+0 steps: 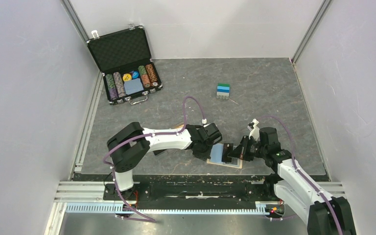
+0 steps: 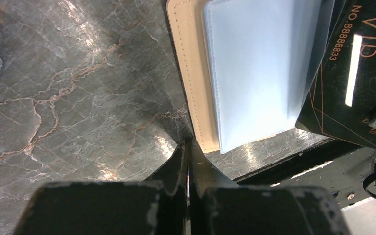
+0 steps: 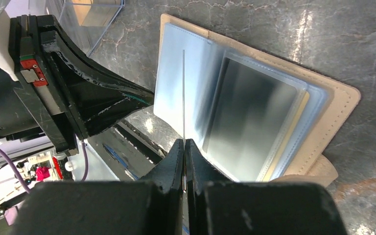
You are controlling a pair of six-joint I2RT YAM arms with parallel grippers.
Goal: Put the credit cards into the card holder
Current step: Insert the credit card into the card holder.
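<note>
Card holder (image 1: 223,163) lies open on the grey marbled table (image 1: 269,103), close to the near edge, between the two arms; tan stitched border (image 2: 192,73) up, clear sleeves fanned across it. Right wrist view: one sleeve holds a dark grey card (image 3: 254,117), and a yellowish edge shows under it. Left pincer (image 1: 208,151) is at the holder's left side, fingers (image 2: 178,164) pressed together, tips at the corner of the tan border; cannot tell if they nip anything. Right pincer (image 1: 232,152) is over the holder's right half, clamped on a black VIP card (image 2: 342,83), which shows edge-on as a thin line (image 3: 183,98) rising from the fingertips over the sleeves. Open poker chip case (image 1: 127,63) at far left corner. Small green, blue and white stack (image 1: 223,90) at mid-table, well apart from the holder.
</note>
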